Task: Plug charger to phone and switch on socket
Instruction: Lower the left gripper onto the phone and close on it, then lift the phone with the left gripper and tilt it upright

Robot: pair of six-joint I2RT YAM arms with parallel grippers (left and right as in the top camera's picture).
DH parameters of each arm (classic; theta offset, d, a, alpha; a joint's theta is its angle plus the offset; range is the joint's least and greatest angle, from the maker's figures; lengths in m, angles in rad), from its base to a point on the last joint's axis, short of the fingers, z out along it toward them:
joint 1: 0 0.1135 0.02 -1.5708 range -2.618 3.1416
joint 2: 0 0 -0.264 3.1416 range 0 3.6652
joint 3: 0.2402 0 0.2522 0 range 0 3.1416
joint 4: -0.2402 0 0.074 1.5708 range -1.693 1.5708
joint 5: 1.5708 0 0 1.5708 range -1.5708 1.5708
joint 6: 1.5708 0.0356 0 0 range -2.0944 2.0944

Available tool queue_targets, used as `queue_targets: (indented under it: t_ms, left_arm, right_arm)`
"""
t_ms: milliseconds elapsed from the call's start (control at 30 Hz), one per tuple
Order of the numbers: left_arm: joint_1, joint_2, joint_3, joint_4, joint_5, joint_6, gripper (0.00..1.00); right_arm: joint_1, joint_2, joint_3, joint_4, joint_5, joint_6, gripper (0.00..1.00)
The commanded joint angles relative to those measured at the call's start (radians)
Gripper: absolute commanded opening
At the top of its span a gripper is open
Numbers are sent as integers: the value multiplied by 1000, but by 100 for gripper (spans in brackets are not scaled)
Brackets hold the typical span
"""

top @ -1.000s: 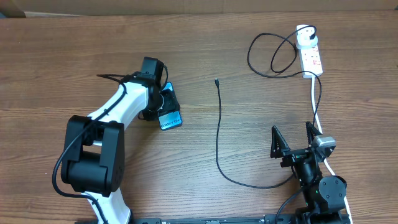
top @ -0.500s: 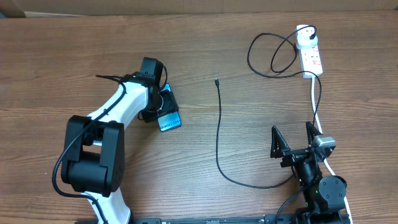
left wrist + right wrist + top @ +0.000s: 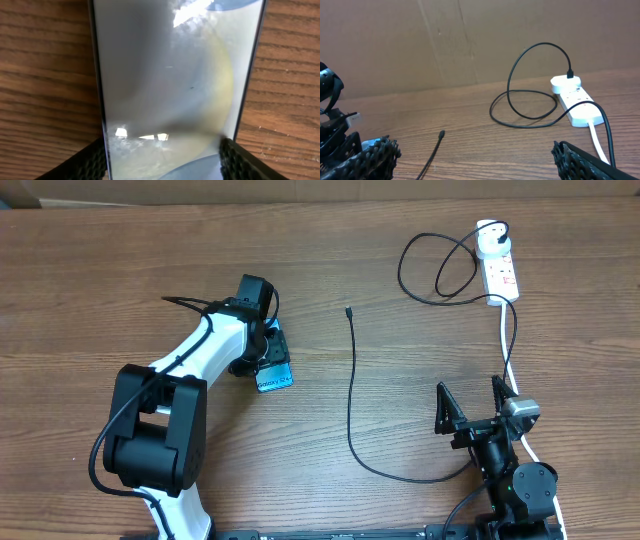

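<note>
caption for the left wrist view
Left pincer clamps the slim light-screened smartphone by its edges on a brown wooden table.

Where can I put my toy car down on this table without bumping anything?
Biggest bare wood: the far left, beyond the left arm. Also the patch between the charger cable and the white lead. A narrower strip lies between the phone and that cable. Crowded: the loops by the socket, and around the right gripper.
</note>
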Motion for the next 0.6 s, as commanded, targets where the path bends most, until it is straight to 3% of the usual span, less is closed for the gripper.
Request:
queue_targets:
  t_ms: [0,67,167,300,400,567]
  left_arm:
    - [-6,31,-2,1,-2,21,64]
    - [-6,31,-2,1,-2,26,65]
    - [-6,31,-3,1,-3,33,84]
    - [-6,31,-2,8,-3,55,99]
    - [-7,31,-2,13,2,58,100]
    - [-8,31,-3,28,8,58,90]
  right_arm:
    - [5,-4,-10,6,-5,-4,100]
    - [5,-4,-10,6,-5,-4,100]
    - [5,-4,-10,6,-5,-4,100]
    - [5,-4,-10,6,-5,-4,100]
    - [5,-4,-10,6,-5,-4,100]
    - [5,-4,-10,6,-5,-4,100]
